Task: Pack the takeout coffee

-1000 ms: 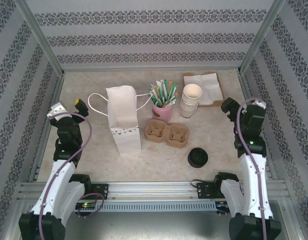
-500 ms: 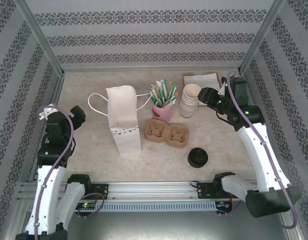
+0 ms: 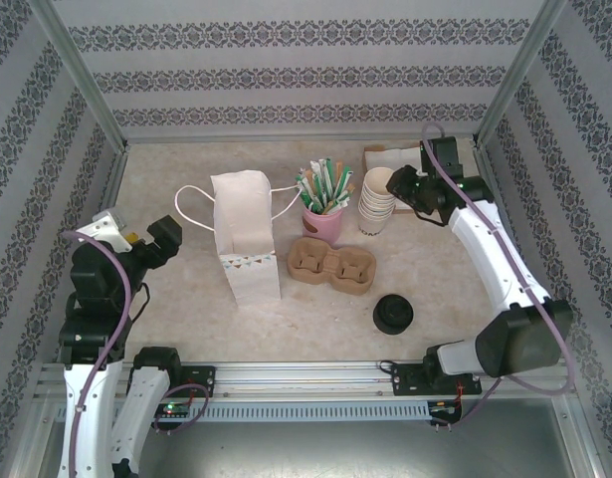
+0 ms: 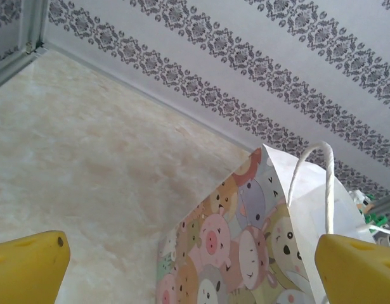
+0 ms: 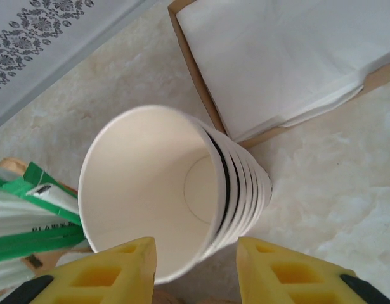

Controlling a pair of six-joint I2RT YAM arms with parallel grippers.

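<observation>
Black cup lids stand at the front right of the table, apart from both grippers. My right gripper [image 3: 401, 189] hovers at the stack of cream paper cups [image 3: 379, 202]. In the right wrist view its yellow fingers [image 5: 122, 273] straddle the top cup's rim [image 5: 210, 244], one over the inside, one outside, with gaps on both sides, and the right gripper [image 5: 198, 275] is closing. My left gripper [image 3: 162, 235] stands wide open at the left, facing the paper bag [image 3: 246, 234]. The left gripper [image 4: 195, 272] holds nothing.
A brown cup carrier [image 3: 331, 266] lies at the centre, right of the bag [image 4: 245, 240]. A pink cup of green sachets [image 3: 322, 204] stands behind it. Napkins in a brown tray [image 5: 277, 57] lie at the back right.
The right arm swung from the right side across to the cream cup stack, and its jaws narrowed around the top rim. The left arm shifted and now points at the bag.
</observation>
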